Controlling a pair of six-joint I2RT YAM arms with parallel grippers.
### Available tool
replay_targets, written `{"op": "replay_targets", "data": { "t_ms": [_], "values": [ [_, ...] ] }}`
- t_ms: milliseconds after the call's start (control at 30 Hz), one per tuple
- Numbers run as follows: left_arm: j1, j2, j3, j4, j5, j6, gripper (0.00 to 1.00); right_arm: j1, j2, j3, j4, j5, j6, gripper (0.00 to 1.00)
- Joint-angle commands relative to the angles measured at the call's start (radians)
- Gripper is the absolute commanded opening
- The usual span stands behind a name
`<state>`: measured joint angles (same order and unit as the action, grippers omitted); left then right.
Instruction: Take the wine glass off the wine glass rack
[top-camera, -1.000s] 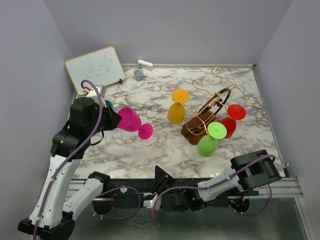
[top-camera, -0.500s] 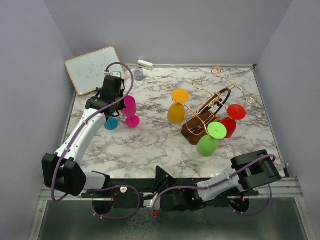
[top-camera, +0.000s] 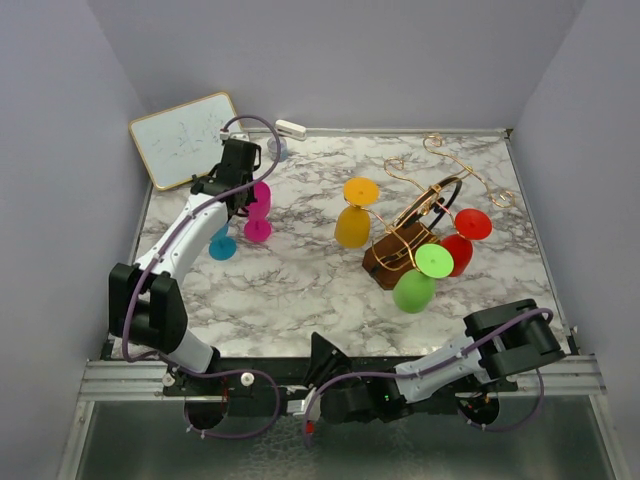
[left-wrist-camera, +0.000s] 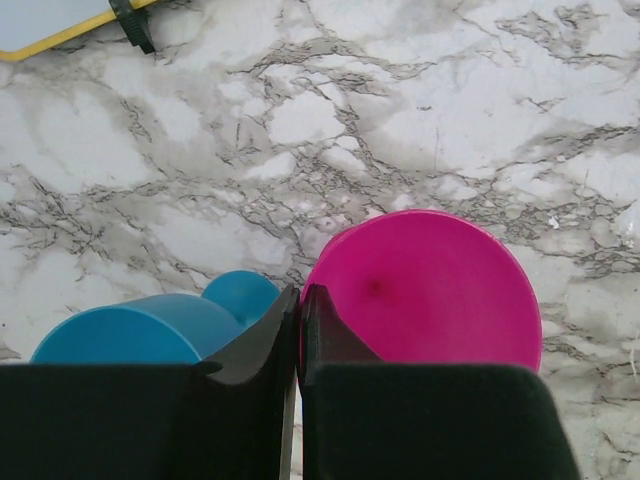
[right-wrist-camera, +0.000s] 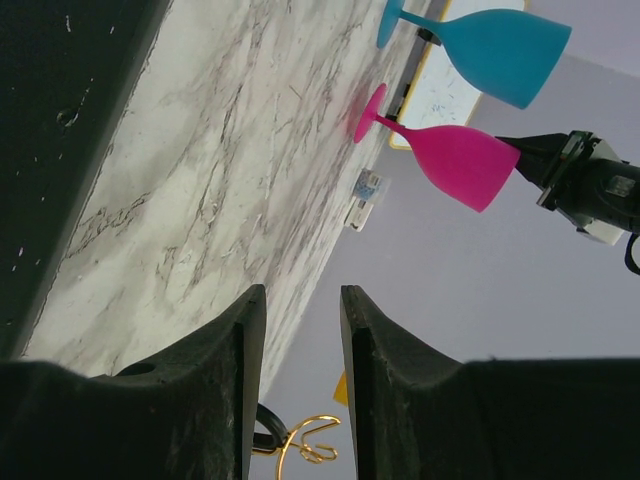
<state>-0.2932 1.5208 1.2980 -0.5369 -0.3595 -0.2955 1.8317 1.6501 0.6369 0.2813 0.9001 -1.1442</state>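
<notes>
Moved: over the last second the left arm has been swung from 9 o'clock out to 10 o'clock of the surface (top-camera: 320, 290). The magenta wine glass (left-wrist-camera: 430, 290) has been carried along and turned from sideways to upright. Nothing else is seen to have shifted.
Left fingers (left-wrist-camera: 260, 345): clenched on the rim of the magenta wine glass, whose thin wall is pinched between them.
Right fingers (right-wrist-camera: 200, 380): parted, with nothing between them, parked low at 6 o'clock.
Task's thing: the magenta wine glass is off the wine glass rack (top-camera: 383, 262) and well apart from it, the glass at 10 o'clock and the rack at 3 o'clock. Whether its foot touches the surface cannot be told.
Neighbours: a cyan wine glass (left-wrist-camera: 130, 335) is just beside it at 7 o'clock, and a whiteboard (top-camera: 188, 138) is propped near at 11 o'clock.
At the rack: a yellow wine glass (top-camera: 353, 228) at its 9 o'clock, a red wine glass (top-camera: 460, 250) at 3 o'clock and a green wine glass (top-camera: 413, 292) at 6 o'clock.
Weight and stiffness: judged light and rigid; the opaque bowl looks like plastic, so breakage seems unlikely.
Slip: the smooth wall is judged slippery, and a glass pinched at one edge may swing or tip.
Where to hold: the rim wall, as now, or the thin stem under the bowl is judged best. The foot should be seated flat before release, clear of the cyan wine glass.
</notes>
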Motion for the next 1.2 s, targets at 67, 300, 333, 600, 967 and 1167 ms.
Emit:
{"op": "replay_targets", "data": {
  "t_ms": [67,300,333,600,967,1167],
  "values": [
    [0.034,0.009,0.021,0.023,-0.041,0.004,0.07,0.006,-0.050,0.014,-0.017,-0.024,0.028,0.36],
    [0.048,-0.029,-0.004,0.035,-0.019,-0.001,0.33,0.006,-0.040,0.022,-0.022,-0.027,0.037,0.36],
    [0.048,-0.037,-0.006,0.035,-0.015,-0.001,0.40,0.006,-0.038,0.022,-0.023,-0.027,0.038,0.36],
    [0.048,-0.115,0.001,0.008,-0.015,-0.009,0.54,0.006,-0.020,0.032,-0.039,-0.027,0.057,0.36],
    [0.048,-0.739,-0.334,0.161,-0.029,-0.076,0.55,-0.020,0.008,0.161,-0.062,-0.073,0.073,0.36],
    [0.048,-1.195,-0.571,0.135,-0.166,-0.171,0.57,-0.141,0.056,0.376,0.015,-0.129,-0.036,0.37]
  ]
}}
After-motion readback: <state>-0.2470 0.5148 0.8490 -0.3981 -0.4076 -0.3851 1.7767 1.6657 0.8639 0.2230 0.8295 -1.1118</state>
